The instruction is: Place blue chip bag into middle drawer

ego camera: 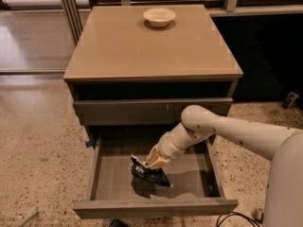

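The blue chip bag (150, 173), dark navy foil with white print at its upper left end, hangs tilted inside the open middle drawer (156, 207), just above its flat grey floor. My gripper (150, 161) reaches down into the drawer from the right and is shut on the bag's top edge. The white arm (227, 131) crosses over the drawer's right half. The drawer is pulled far out below the cabinet.
A cream bowl (159, 16) stands at the back of the tan cabinet top (142, 51). The drawer above (142, 110) is closed. Speckled floor lies to the left; a dark wall and a cable stand to the right.
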Robot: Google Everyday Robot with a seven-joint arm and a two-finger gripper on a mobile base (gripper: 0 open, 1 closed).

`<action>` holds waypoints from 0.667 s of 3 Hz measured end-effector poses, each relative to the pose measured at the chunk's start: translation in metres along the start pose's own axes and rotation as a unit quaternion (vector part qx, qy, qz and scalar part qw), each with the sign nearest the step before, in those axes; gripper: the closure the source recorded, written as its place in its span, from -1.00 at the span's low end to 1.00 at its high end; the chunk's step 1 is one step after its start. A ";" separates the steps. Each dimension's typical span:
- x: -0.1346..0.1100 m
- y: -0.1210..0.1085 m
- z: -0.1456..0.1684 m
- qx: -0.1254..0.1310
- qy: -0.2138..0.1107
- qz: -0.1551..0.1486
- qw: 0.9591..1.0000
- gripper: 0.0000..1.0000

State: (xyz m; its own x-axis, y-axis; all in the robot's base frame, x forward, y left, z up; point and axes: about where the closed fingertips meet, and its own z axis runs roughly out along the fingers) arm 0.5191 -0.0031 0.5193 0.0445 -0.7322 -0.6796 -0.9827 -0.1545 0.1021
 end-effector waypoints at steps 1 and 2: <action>0.013 -0.002 0.033 0.002 0.026 0.013 1.000 1.00; 0.025 0.000 0.060 -0.001 0.051 0.029 0.998 1.00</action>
State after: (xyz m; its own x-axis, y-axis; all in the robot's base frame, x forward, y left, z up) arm 0.5093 0.0180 0.4587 0.0062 -0.8039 -0.5947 -0.9837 -0.1119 0.1411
